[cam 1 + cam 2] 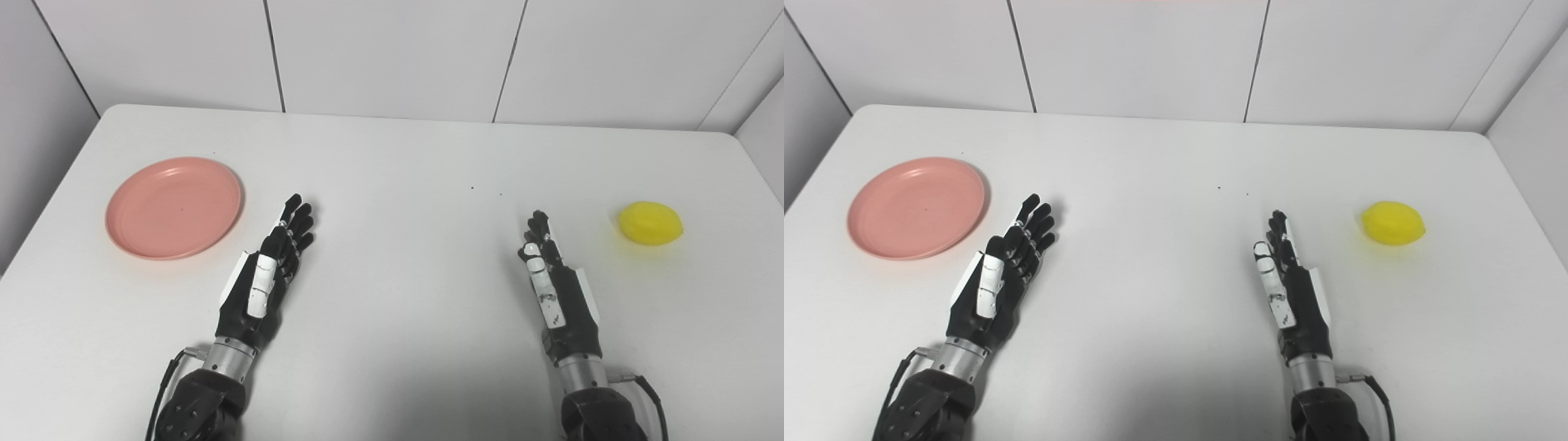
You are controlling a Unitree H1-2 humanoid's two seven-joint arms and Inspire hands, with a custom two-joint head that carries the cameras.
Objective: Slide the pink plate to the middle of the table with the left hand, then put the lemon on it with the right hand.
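White desk (pixel 392 159): our left hand (pixel 266 282) and right hand (pixel 551 282) rest with fingers extended, empty. We'd push the pink plate's (pixel 173 207) nine-o'clock rim (light, slippery); lemon (pixel 650 223) looks firm.

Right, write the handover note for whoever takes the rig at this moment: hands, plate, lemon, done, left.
Left hand: open, holding nothing, fingers extended, just right of the pink plate, not touching it.
Right hand: open, holding nothing, left of the lemon, apart from it.
Pink plate: on the left side of the table, nothing on it.
Lemon: on the table's right side.
Done: nothing yet.
Left: slide the plate to the middle with the left hand, then put the lemon on it with the right hand.
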